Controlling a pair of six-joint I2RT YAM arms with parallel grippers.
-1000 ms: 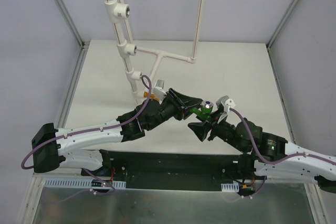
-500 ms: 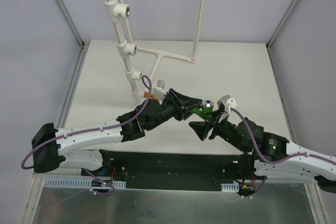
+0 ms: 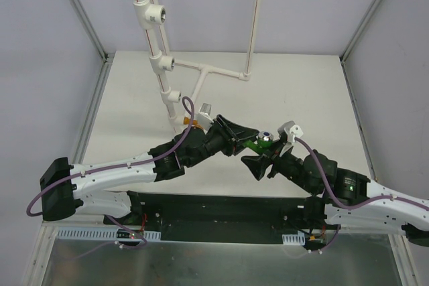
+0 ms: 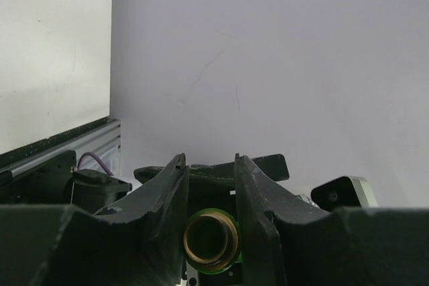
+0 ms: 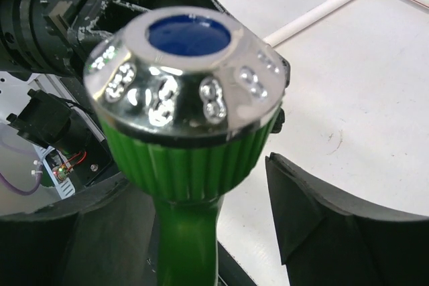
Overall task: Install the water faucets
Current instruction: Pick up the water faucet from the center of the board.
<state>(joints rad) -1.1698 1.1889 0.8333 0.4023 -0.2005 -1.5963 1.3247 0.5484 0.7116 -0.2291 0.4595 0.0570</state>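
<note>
Green plastic is filling the narrow gap of my left tool (image 4: 209, 159). Its two dark fingers (image 4: 167, 189) are pressing in from either side on the green faucet (image 4: 212, 269), so I am reading that tool as clamped on it. In the left wrist view the faucet's brass threaded end (image 4: 211, 238) is facing straight back at the camera.

My right tool (image 3: 265, 154) is coming at the same faucet from the opposite side. In its wrist view the faucet's shiny silver cap (image 5: 184, 78) with a blue centre is pointing up at the lens. The ribbed green collar and stem are dropping down between the fingers. One finger (image 5: 335, 226) is standing off the stem with pale table showing in the gap, so this tool is sitting wide and not squeezing.

From above, the faucet is hanging between the two tools over the near middle of the table (image 3: 301, 98), with the arms meeting nose to nose there.

Farther back on the left, the white pipe frame (image 3: 201, 68) is rising from the table. Its three tee fittings (image 3: 165, 63) are showing metal threaded holes, well apart from the faucet.
</note>
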